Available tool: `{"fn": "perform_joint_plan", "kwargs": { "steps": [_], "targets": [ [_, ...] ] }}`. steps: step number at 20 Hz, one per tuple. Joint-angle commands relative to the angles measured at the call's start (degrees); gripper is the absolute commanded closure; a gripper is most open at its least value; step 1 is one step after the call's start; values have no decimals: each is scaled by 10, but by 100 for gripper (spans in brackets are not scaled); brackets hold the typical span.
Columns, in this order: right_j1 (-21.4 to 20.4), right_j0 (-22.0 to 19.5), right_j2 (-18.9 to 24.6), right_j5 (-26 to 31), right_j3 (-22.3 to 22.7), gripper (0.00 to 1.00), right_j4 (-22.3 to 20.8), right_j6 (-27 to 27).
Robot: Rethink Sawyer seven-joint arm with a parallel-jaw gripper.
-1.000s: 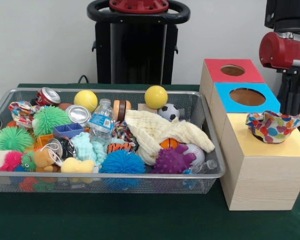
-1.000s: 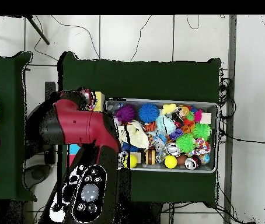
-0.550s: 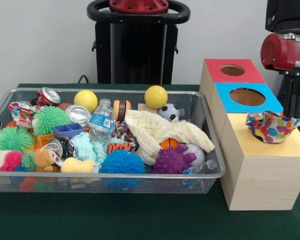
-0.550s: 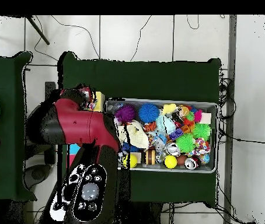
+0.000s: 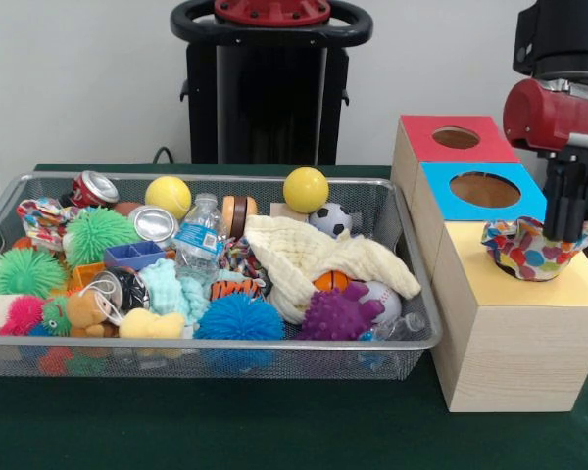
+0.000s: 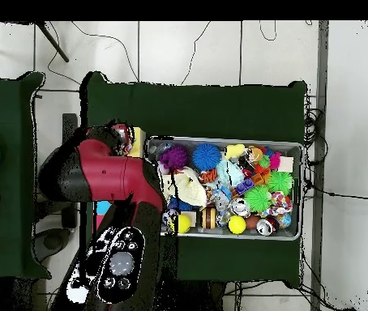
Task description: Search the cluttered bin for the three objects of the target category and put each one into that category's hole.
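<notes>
Gripper (image 5: 566,230) over the yellow-topped box (image 5: 514,338), right of frame; colourful patterned cloth (image 5: 541,247) bunched on the box top.
The gripper is closed and does not grasp the cloth. Judged light, limp, non-slip; best pinched at a raised fold. Cream muslin cloth (image 5: 318,257) lies centre-right in the wire bin (image 5: 206,354).

We see a table covered in dark green cloth (image 5: 274,431), on which rest a wire mesh bin (image 5: 225,357) full of toys and, just beside it, a wooden box (image 5: 510,352) with red, blue and yellow tops.
</notes>
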Motion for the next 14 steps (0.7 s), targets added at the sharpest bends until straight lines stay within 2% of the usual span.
{"fn": "perform_joint_plan", "kwargs": {
  "steps": [1,14],
  "targets": [
    [47,5,-5,22,36,100,-15,104],
    [64,18,-27,31,34,100,-8,108]
  ]
}}
